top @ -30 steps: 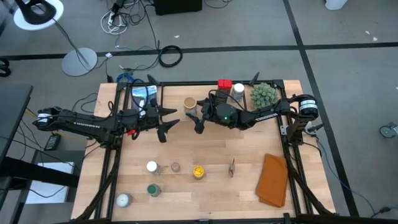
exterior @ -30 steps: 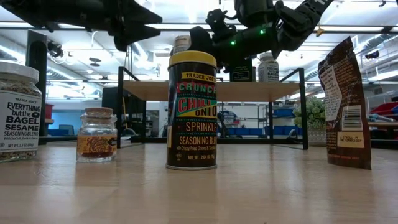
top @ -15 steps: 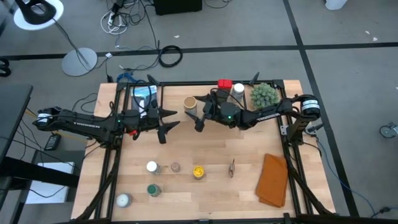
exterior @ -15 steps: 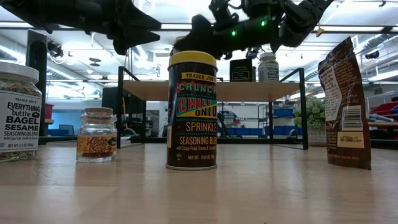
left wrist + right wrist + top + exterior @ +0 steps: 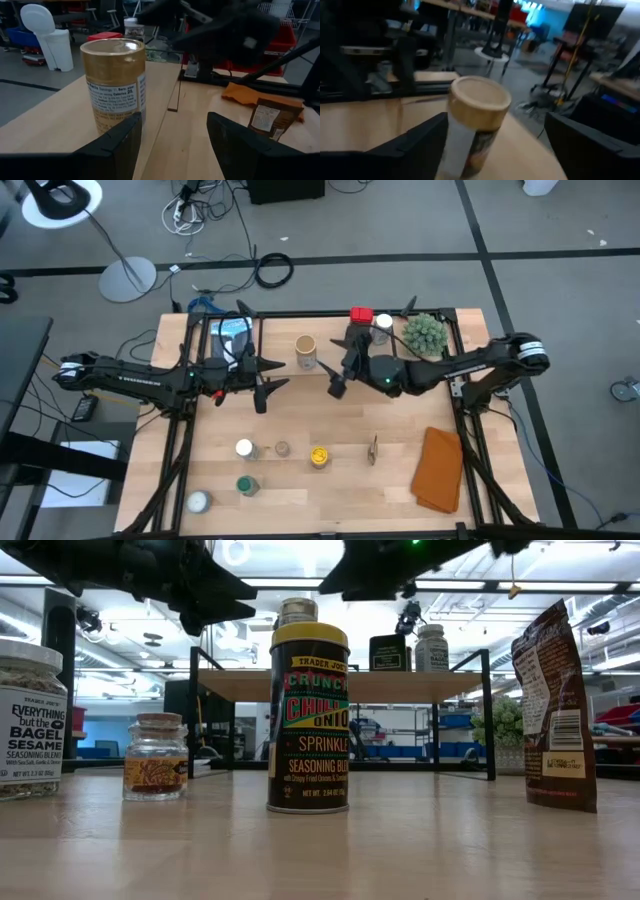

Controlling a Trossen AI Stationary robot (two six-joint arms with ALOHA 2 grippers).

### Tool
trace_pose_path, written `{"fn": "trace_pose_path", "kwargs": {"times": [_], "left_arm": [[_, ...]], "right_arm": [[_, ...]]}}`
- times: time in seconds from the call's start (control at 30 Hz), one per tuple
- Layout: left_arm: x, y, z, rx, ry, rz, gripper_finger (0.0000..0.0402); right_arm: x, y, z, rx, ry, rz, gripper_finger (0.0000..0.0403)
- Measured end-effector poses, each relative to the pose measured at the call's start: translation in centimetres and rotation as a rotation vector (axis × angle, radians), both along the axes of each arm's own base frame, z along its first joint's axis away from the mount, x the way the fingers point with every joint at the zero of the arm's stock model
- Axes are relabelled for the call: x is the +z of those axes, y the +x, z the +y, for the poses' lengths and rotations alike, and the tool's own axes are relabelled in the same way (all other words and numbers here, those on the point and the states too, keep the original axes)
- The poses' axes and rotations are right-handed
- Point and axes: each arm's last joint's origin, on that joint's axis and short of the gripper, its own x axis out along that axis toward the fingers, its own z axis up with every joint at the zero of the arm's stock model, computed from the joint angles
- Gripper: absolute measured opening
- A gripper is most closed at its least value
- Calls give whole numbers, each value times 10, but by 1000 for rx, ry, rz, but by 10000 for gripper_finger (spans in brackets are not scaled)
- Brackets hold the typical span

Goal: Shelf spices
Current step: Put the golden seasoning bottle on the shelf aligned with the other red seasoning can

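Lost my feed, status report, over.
Both grippers, left and right, open, empty. Tan-lidded jar stands free on shelf. Nothing in the way.

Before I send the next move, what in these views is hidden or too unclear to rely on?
- Jar on the shelf, low view: mostly hidden behind the chili onion tin.
- Brown pouch, left wrist view: label too small to read.
- Gold-lidded jar, right wrist view: label blurred.
- Bagel seasoning jar, low view: cut off by the picture's edge.
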Motion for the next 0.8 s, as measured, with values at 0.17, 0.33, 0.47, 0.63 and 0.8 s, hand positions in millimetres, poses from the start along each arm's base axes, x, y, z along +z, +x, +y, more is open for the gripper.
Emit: {"fn": "trace_pose_path", "kwargs": {"times": [0.17,0.33,0.47,0.63,0.8], "left_arm": [[0,0,0,0,0,-2,229],[0,0,0,0,1,-3,229],[0,0,0,0,0,-4,229],[0,0,0,2,-14,-6,229],[0,0,0,2,-15,-6,229]], "right_arm": [[-4,-8,14,26,109,40,208],[-31,2,18,17,165,112,55],[-57,18,20,-6,157,132,14],[-72,31,17,-161,72,66,13],[-77,38,11,-199,47,61,5]]}}
